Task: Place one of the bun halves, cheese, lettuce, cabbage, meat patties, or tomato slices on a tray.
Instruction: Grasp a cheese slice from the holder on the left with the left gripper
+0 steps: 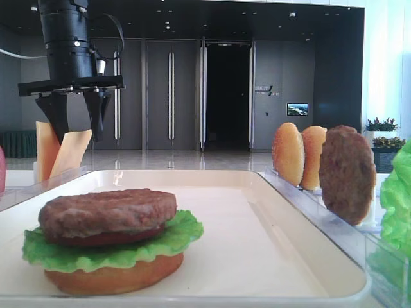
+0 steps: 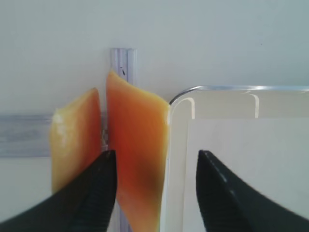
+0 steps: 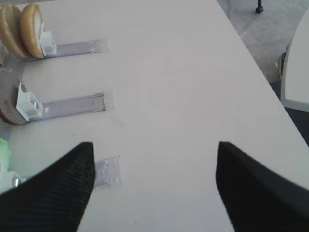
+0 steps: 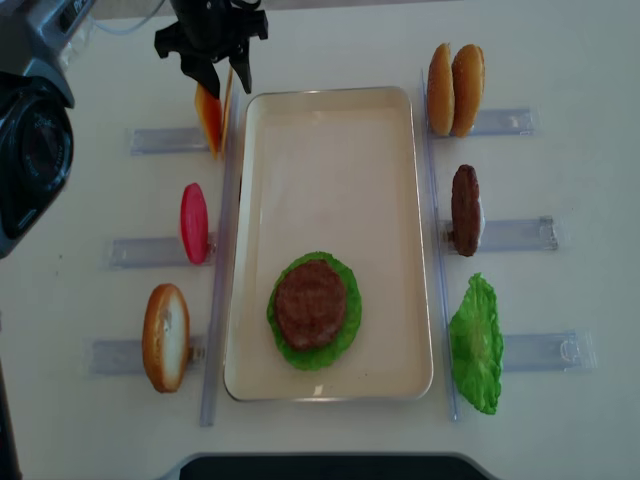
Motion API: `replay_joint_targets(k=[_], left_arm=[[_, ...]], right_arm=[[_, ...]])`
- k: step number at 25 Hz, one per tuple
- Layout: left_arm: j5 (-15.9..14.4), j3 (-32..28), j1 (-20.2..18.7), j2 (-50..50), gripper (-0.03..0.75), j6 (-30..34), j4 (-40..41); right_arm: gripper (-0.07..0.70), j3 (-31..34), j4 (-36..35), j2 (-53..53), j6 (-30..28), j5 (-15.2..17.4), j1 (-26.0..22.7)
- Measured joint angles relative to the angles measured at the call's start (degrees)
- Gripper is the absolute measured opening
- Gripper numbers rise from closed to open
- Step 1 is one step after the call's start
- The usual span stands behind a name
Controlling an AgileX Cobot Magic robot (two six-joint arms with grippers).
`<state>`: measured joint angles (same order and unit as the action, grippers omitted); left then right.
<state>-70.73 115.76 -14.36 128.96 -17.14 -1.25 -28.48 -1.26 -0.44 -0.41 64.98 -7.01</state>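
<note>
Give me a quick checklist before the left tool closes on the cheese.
1. Left tool open: ok.
2. One cheese slice between its fingers: ok; the other slice sits outside.
3. Fingers low enough to grip: cannot tell.
4. Tray has bare room: ok.
5. Stack's patty on top, ready for cheese: ok.
6. Right tool open over bare table, out of the way: ok.
</note>
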Motion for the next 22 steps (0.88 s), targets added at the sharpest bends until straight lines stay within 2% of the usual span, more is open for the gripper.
replay_joint_targets(k=[14,16,22], left_arm=[[0.00,0.00,0.00,0.87,0.384,0.11,0.89],[0.00,0.00,0.00,0.87,0.343,0.11,1.25],[0.05,0.00,0.00,0.87,0.136,1.12,1.25]], right_arm=[[0.527,0.00,0.00,0.00,0.00,0.00,0.00],[0.527,0.00,0.00,0.00,0.00,0.00,0.00],[0.527,0.00,0.00,0.00,0.00,0.00,0.00]])
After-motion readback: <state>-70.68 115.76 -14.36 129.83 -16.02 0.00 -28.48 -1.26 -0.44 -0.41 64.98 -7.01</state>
